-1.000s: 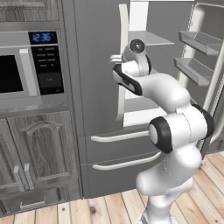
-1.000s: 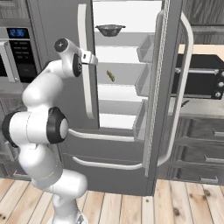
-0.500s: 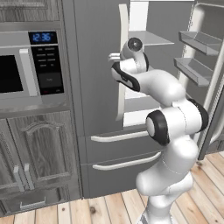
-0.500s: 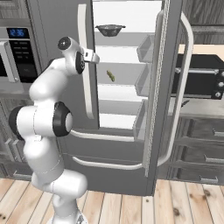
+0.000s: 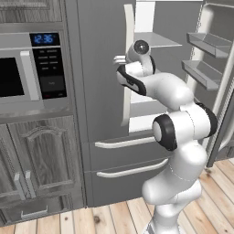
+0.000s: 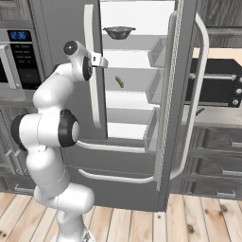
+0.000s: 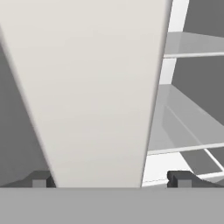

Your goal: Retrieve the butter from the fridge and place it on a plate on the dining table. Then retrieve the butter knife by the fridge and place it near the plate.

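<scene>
The fridge (image 6: 71, 28) stands with its right door (image 6: 177, 94) swung open and its left door (image 5: 98, 82) closed. The butter (image 6: 120, 81), a small yellow-green stick, lies on a middle shelf inside. My gripper (image 6: 101, 60) (image 5: 119, 59) is open at the left door's long pale handle (image 5: 128, 64). In the hand view the gripper (image 7: 109, 179) has the handle (image 7: 96, 87) running up between its two tips, one on each side. A slim dark sliver (image 6: 198, 112) lies on the worktop right of the fridge; it is too small to name. The plate and the dining table are out of view.
A dark bowl (image 6: 119, 32) sits on the fridge's top shelf. A microwave (image 5: 27, 68) is built in left of the fridge over dark cabinets (image 5: 36, 169). The open door carries bins (image 5: 205, 59). Two fridge drawers (image 5: 123, 157) lie below the arm.
The hand has edged forward onto the left door's handle, and the elbow has swung in closer to the fridge. The gripper stays open.
</scene>
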